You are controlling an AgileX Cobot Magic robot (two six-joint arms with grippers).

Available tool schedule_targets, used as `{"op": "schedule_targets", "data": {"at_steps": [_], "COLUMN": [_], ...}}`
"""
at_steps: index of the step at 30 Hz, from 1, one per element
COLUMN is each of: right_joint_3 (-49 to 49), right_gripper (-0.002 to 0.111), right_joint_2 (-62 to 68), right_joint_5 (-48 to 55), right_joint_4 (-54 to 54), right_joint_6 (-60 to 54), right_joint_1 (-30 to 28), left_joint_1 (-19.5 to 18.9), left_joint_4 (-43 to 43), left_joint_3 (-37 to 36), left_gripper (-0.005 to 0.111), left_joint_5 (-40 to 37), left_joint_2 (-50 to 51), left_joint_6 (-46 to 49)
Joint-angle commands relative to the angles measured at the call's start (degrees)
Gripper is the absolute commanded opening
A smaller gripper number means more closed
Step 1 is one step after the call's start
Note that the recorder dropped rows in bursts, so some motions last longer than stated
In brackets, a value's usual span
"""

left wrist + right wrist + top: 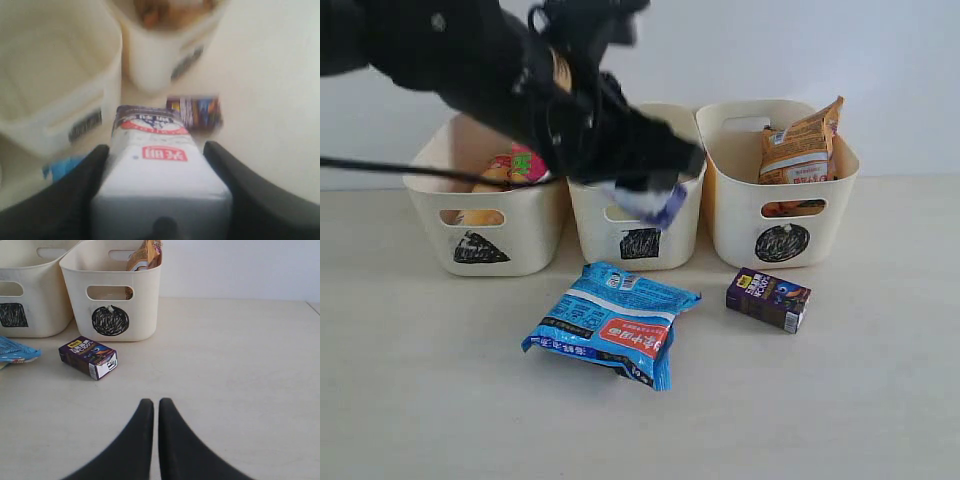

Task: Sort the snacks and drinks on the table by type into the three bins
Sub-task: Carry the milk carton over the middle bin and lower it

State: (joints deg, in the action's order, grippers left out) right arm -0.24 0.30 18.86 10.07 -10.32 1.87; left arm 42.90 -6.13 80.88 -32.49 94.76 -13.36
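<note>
A pale table [880, 400] stands before a white wall [820, 50]. Our left gripper [156, 147] pinches the white-and-blue carton [160, 180] at the front rim of the square bin [592, 232]. Our right gripper [151, 403] shows fingers pressed together; the dark purple carton [768, 298] and blue packet [610, 322] lie on the table.

**A bare robot test bench, more lab than home**

A pale, plain tabletop [410, 400] runs back to a blank white wall [900, 60]. Three identical cream bins stand in a row on it, each hand-scribbled in black: the triangle tub [535, 215], the square tub [588, 240], the circle tub [735, 235]. A black robot arm [450, 60] reaches over them, with a thin cable [370, 163] trailing off beside it.
</note>
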Motion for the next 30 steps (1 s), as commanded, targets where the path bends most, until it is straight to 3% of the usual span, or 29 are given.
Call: {"op": "schedule_targets", "data": {"at_steps": [1, 15, 24, 27, 30], "right_joint_3": [0.2, 0.2, 0.2, 0.2, 0.2], "right_gripper": [0.001, 0.001, 0.001, 0.001, 0.001], "right_joint_2": [-0.3, -0.3, -0.3, -0.3, -0.3], "right_joint_5": [-0.2, -0.4, -0.4, -0.4, -0.4], "right_joint_4": [0.3, 0.9, 0.9, 0.9, 0.9], "right_joint_6": [-0.1, -0.1, -0.1, -0.1, -0.1], "right_joint_1": [-0.1, -0.1, -0.1, -0.1, -0.1], "left_joint_1": [-3.4, -12.0, -13.7, -13.7, -13.7], "left_joint_4": [-0.8, -0.8, -0.8, -0.8, -0.8], "left_joint_3": [4.7, 6.1, 6.1, 6.1, 6.1], "left_gripper": [0.004, 0.004, 0.004, 0.014, 0.036], "left_joint_5": [12.5, 43.7, 46.2, 46.0, 46.0], "left_joint_2": [-0.1, 14.4, 21.0, 22.6, 23.6], "left_joint_6": [-0.8, -0.5, -0.7, -0.7, -0.7]}}
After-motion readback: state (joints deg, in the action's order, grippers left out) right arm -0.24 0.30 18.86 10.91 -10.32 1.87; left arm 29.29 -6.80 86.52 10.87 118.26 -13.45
